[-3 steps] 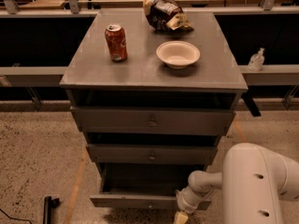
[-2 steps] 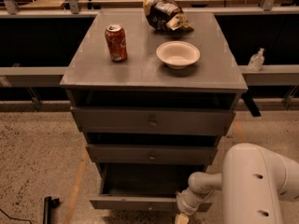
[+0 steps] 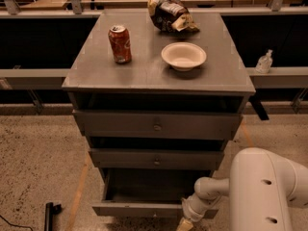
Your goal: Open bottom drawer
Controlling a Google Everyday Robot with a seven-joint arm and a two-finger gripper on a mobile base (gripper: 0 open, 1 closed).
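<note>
A grey wooden cabinet [image 3: 159, 78] has three drawers. The bottom drawer [image 3: 144, 209] stands pulled out toward me, its dark inside showing and its front low in the view. My white arm [image 3: 260, 191] reaches in from the lower right. My gripper [image 3: 184, 224] is at the bottom edge of the view, just in front of the right part of the bottom drawer's front. Its fingers are cut off by the frame edge. The middle drawer [image 3: 156, 160] and the top drawer [image 3: 157, 125] are nearly closed.
On the cabinet top stand a red soda can [image 3: 120, 44], a white bowl [image 3: 184, 56] and a crumpled chip bag [image 3: 169, 10]. A small clear bottle [image 3: 263, 61] sits on a rail at the right. A black object [image 3: 49, 213] lies on the speckled floor at the lower left.
</note>
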